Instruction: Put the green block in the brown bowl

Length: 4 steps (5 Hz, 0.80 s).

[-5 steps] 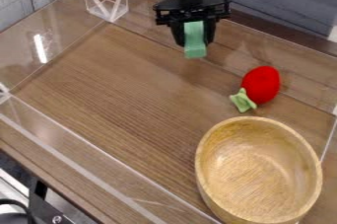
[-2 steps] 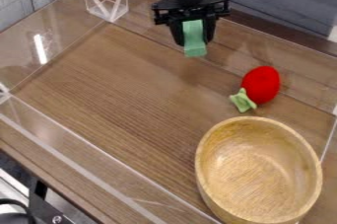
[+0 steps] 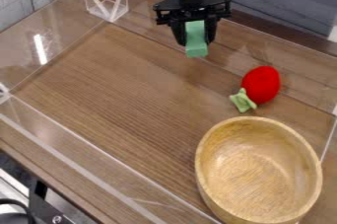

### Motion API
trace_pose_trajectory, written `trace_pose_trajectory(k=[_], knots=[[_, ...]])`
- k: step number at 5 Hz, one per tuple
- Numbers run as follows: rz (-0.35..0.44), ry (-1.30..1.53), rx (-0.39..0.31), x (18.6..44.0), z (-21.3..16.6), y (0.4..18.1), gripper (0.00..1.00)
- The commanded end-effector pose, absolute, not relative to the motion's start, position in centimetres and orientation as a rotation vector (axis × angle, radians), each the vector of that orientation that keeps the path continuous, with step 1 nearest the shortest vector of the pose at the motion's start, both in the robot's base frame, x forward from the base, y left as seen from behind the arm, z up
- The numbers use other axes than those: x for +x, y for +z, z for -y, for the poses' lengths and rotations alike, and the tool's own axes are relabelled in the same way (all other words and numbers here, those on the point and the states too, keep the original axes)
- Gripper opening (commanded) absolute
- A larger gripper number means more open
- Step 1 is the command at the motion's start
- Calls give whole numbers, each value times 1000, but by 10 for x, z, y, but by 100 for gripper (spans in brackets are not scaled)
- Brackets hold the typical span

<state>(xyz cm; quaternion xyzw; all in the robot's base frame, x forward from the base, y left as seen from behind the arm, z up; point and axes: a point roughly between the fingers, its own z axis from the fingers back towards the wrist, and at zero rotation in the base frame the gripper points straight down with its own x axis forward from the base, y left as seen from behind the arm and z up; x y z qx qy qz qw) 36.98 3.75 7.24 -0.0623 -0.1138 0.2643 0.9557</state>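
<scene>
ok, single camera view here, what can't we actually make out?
- Top part of the green block: covered by the hand closed on it.
- Whether the block's low end touches the table: this angle doesn't settle it.
- Brown bowl: near rim cut by the bottom edge.
- Arm above the hand: cut by the top edge.

No visible change; tool (image 3: pixel 192 33) and green block (image 3: pixel 196 38) in place as before
</scene>
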Motion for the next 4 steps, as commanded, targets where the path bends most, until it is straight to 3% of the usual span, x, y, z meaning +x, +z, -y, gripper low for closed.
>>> trace_pose_trajectory(k=[1, 4], knots=[[297, 577, -142, 357, -20, 98, 0], [243, 527, -167, 275, 52, 105, 0]])
